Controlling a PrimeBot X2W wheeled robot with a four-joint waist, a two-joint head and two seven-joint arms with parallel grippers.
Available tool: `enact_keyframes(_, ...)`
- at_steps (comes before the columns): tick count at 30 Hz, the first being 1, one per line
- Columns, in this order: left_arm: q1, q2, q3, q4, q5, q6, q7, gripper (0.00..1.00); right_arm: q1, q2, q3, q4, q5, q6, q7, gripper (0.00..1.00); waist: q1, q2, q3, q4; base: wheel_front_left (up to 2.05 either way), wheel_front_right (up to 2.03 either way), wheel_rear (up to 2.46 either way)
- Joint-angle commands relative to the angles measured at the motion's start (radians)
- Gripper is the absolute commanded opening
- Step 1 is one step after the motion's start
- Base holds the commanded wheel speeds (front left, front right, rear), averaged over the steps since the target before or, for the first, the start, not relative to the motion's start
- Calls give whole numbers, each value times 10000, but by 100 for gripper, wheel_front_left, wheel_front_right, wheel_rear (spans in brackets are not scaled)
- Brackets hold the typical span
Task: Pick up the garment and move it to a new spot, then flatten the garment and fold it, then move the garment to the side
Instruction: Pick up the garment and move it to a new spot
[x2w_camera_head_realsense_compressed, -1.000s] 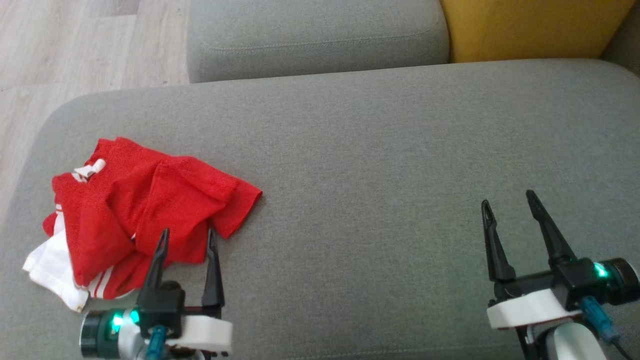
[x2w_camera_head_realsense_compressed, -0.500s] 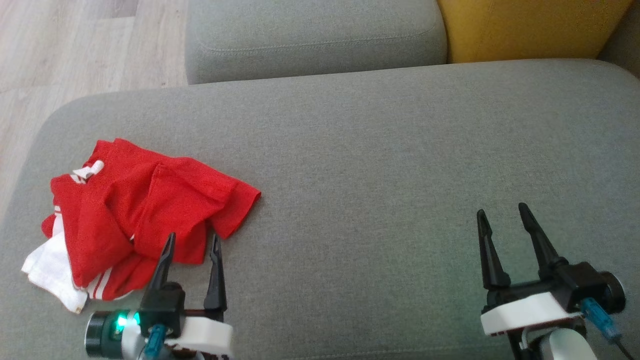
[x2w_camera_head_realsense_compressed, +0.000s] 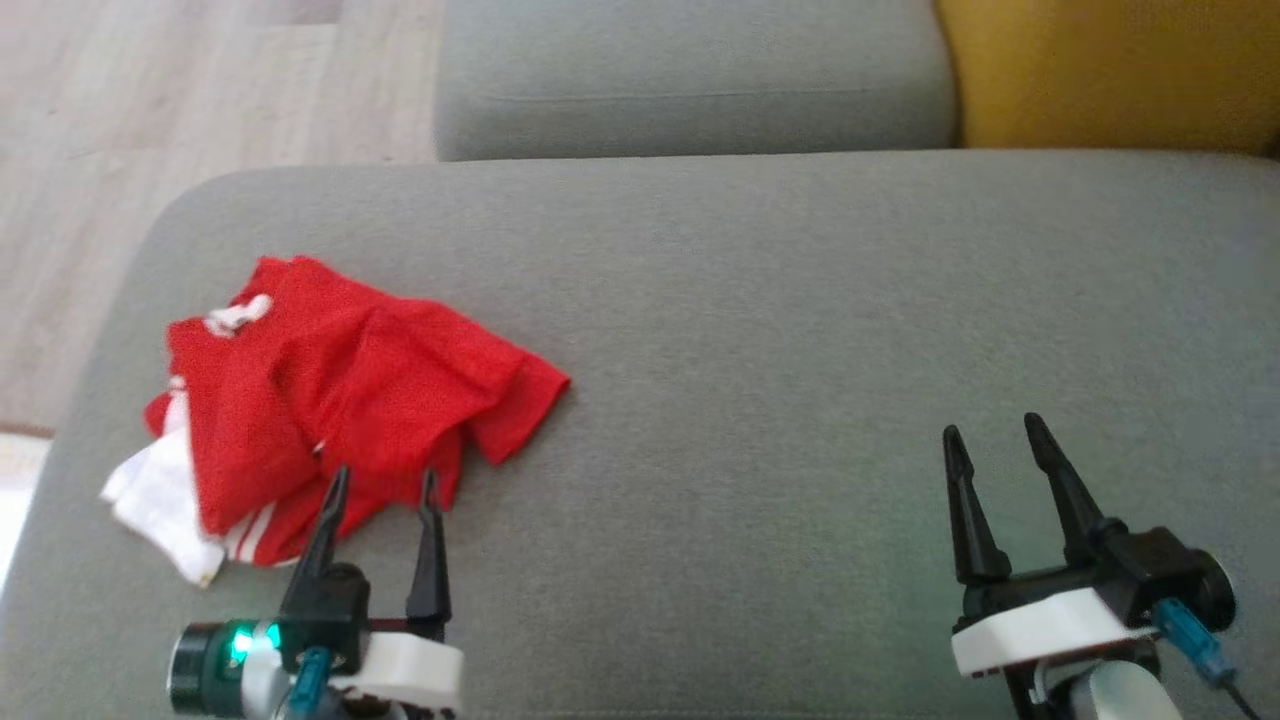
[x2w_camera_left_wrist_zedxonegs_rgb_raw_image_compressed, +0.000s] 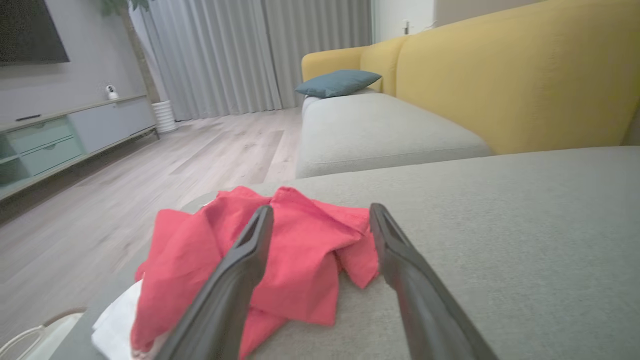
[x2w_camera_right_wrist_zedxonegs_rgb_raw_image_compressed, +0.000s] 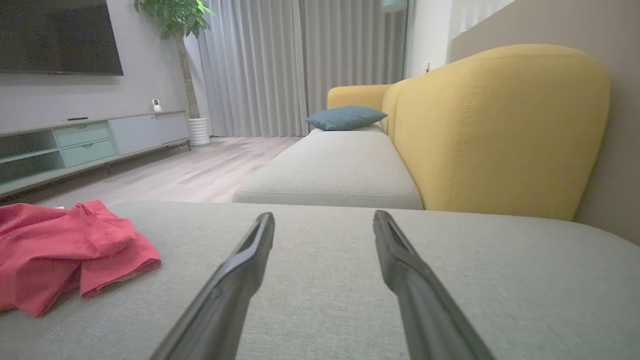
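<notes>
Left end effector (x2w_camera_head_realsense_compressed: 384, 473) spread wide, holding nothing; fingertips over near edge of crumpled red mesh garment with white trim (x2w_camera_head_realsense_compressed: 340, 390), contact unclear. Right end effector (x2w_camera_head_realsense_compressed: 991, 426) equally wide, empty, well apart from garment, above grey fabric sofa cushion (x2w_camera_head_realsense_compressed: 760, 330). Garment lies on cushion's left part, toward pale wooden floor (x2w_camera_head_realsense_compressed: 200, 90). Yellow upholstered backrest (x2w_camera_head_realsense_compressed: 1100, 70) beyond.

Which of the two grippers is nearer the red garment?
The left gripper: it is at the edge of the red garment; the right gripper is far off, over bare cushion.
</notes>
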Motion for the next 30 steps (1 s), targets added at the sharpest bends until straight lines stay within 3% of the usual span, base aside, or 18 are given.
enact_keyframes(1,-169,-29,524,-290,105,-14,-122,100,-164,-75,340,-278,163,40,-65,100,0,-1,-110,543,0,0,0)
enact_keyframes(19,492,272,1220,-650,239,-118,-122,100,214,-75,1481,-144,744,40,-65,100,0,-1,-471,3545,0,0,0)
enact_keyframes(24,621,334,1424,-690,193,-145,-122,100,265,-75,1709,-106,944,40,-65,100,0,-1,-553,4080,0,0,0)
enact_keyframes(30,718,312,1658,-818,148,-168,-122,100,104,-75,2003,-31,1020,40,-65,100,0,-1,-436,4229,0,0,0)
